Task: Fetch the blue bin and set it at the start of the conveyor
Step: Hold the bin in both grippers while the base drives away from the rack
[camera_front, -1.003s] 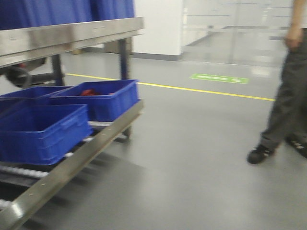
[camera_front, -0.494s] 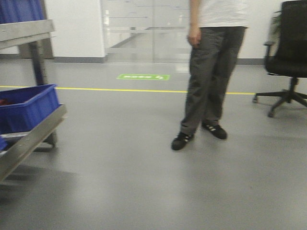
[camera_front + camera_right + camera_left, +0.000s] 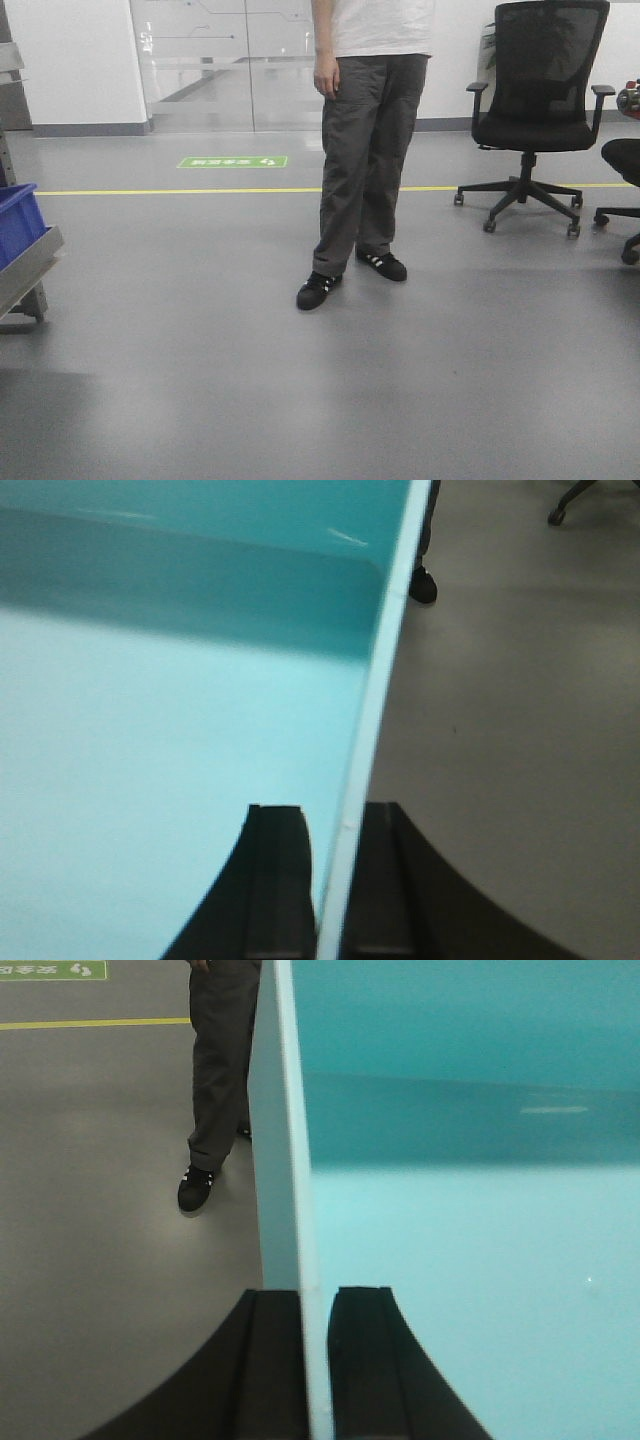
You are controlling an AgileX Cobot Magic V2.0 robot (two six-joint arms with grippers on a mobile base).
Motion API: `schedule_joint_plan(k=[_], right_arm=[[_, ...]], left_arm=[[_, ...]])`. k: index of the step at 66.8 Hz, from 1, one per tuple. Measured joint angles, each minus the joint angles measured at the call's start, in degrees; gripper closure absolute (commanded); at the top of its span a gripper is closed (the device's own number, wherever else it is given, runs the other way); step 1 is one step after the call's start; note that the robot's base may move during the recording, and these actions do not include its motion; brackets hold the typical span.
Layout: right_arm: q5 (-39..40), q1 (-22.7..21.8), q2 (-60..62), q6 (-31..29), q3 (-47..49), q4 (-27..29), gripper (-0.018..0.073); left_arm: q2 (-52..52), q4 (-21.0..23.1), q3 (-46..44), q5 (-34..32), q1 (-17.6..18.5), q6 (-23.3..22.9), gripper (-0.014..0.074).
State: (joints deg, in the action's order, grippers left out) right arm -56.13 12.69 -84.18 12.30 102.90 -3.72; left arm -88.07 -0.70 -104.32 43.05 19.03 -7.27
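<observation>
Thin left wall of light aqua-blue smooth plastic tub [image 3: 470, 1260] pinched by left black curved-fingered gripper [image 3: 315, 1365], one finger [image 3: 262, 1370] set outside, other inside, opp. wall clamped same way by right black curved-fingered gripper [image 3: 330, 880], both wrists pointed fwd along walls.

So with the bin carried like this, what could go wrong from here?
1. A person stands in the middle of the front view, with an office chair to one side; driving forward could mean a collision.
2. The left tool and right tool each pinch only a thin wall of the blue bin; it may slip or tilt.
</observation>
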Motion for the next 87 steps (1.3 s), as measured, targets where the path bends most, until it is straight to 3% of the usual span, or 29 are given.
schedule_joint_plan(k=[87], right_arm=[[0.0, 0.0, 0.0, 0.0, 0.0, 0.1, 0.0711]], left_arm=[[0.0, 0.0, 0.0, 0.0, 0.0, 0.0, 0.0708]])
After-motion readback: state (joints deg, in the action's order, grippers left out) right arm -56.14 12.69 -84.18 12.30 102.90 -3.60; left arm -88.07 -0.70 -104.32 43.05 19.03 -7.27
